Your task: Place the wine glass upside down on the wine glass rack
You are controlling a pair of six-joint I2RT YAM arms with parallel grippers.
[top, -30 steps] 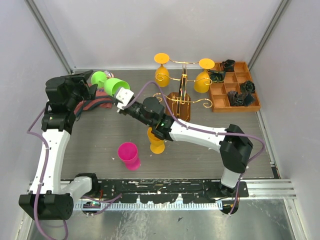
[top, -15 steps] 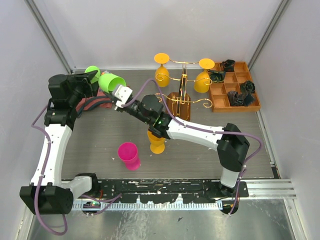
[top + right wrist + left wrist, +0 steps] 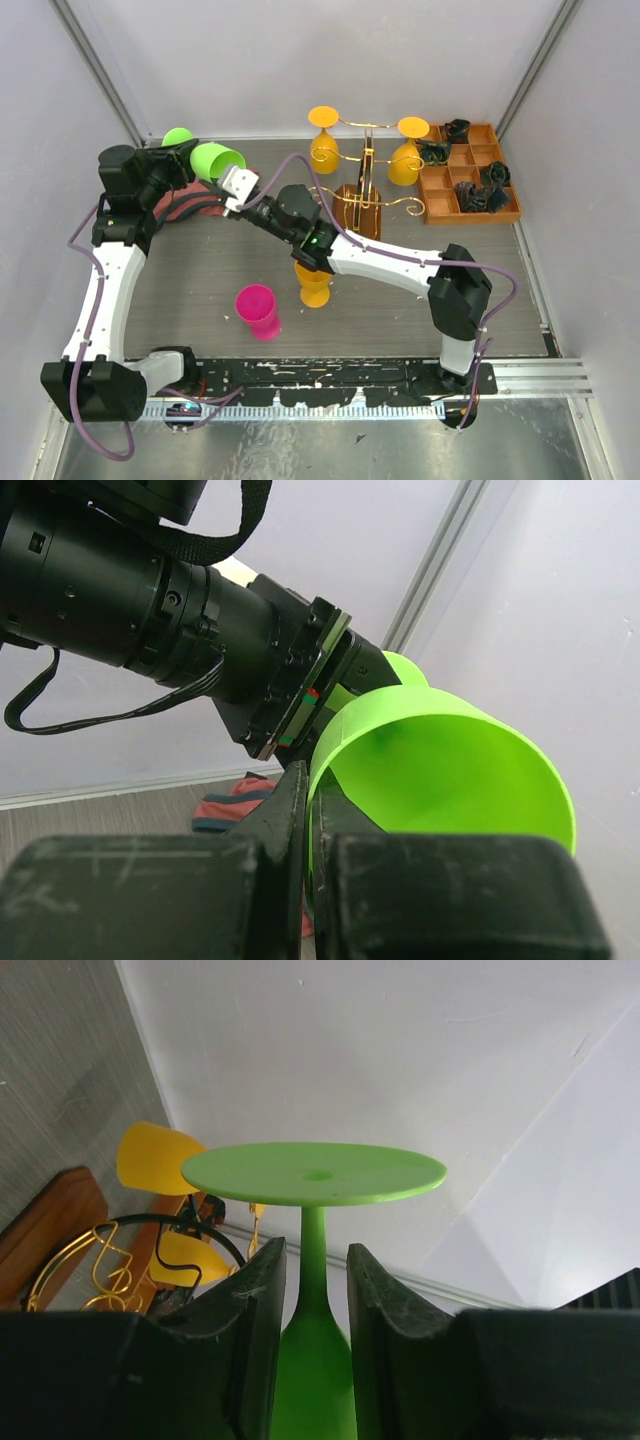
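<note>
The glass [image 3: 215, 158] had edged farther left of the rack [image 3: 362, 195], left gripper [image 3: 316, 1300] closing on its stem, right gripper [image 3: 312, 825] pinching its rim, seemingly mid-handover

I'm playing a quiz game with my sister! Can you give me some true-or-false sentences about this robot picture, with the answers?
1. The left gripper is closing on the green wine glass's stem. True.
2. The right gripper is open and empty. False: it is shut on the glass's rim.
3. Two yellow glasses hang upside down on the wine glass rack. True.
4. The pink cup hangs on the rack. False: it stands on the table.
</note>
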